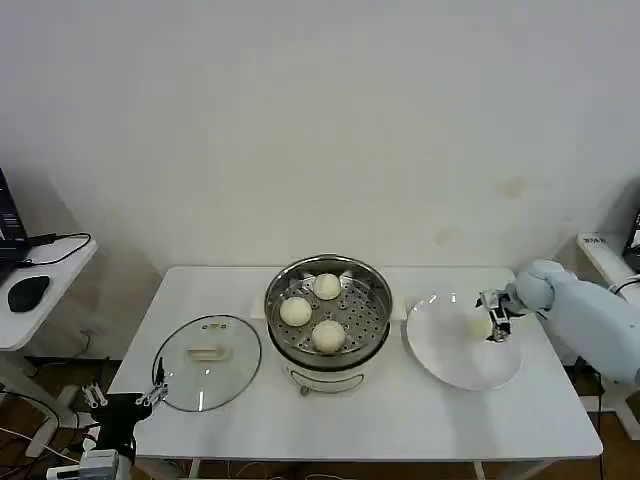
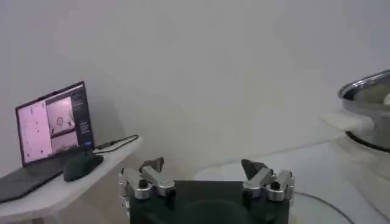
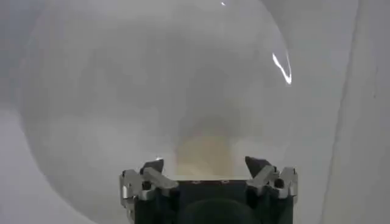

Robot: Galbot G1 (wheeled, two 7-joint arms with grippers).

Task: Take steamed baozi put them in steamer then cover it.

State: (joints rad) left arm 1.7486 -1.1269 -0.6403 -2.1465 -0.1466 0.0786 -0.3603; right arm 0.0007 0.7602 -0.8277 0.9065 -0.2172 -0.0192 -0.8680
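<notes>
Three steamed baozi (image 1: 313, 311) are seen lying on the perforated tray of the steamer (image 1: 374, 292) at mid-table, at roughly 12, 9 and 6 o'clock on the tray. A fourth bun (image 1: 478, 325) is seen on the white plate (image 1: 440, 355), which stands at 3 o'clock from the steamer. The right gripper (image 1: 493, 320) is lowered over this bun with its jaws spread to either side and not yet closed on it; in the right wrist view the bun (image 3: 204, 153) lies between the open fingers (image 3: 261, 168). The cover (image 1: 205, 361) rests flat on the table at 9 o'clock from the steamer. The left gripper (image 2: 203, 170) is parked with jaws spread at the near left table corner. It is judged that the soft, smooth bun could be pushed along the plate if one finger touches first, or squashed by too tight a grip. A loose grip could let it drop short of the steamer rim.
</notes>
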